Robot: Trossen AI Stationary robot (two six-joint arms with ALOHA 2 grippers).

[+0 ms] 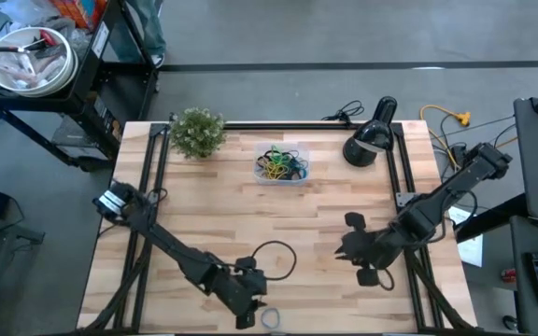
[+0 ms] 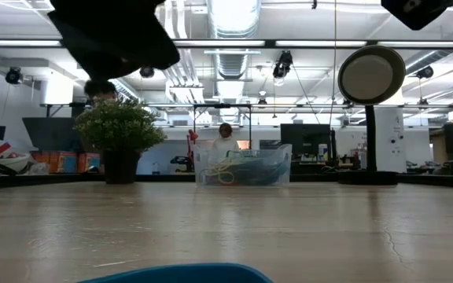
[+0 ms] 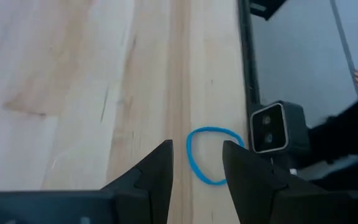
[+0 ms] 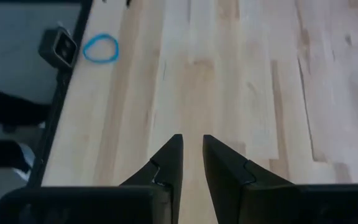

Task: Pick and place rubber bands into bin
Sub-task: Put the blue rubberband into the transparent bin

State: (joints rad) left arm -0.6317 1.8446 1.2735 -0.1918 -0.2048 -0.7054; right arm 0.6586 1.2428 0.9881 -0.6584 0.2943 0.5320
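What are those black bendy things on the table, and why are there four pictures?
They are two robot arms. One picture looks down from above, one looks across the table, and two come from cameras on the arms' wrists. The left hand is open above a blue rubber band near the table's front edge. The right hand holds nothing. At the back, a clear bin already holds coloured rubber bands, between a small plant and a black lamp.

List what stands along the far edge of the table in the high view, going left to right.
Small plant → clear bin holding rubber bands → black lamp.
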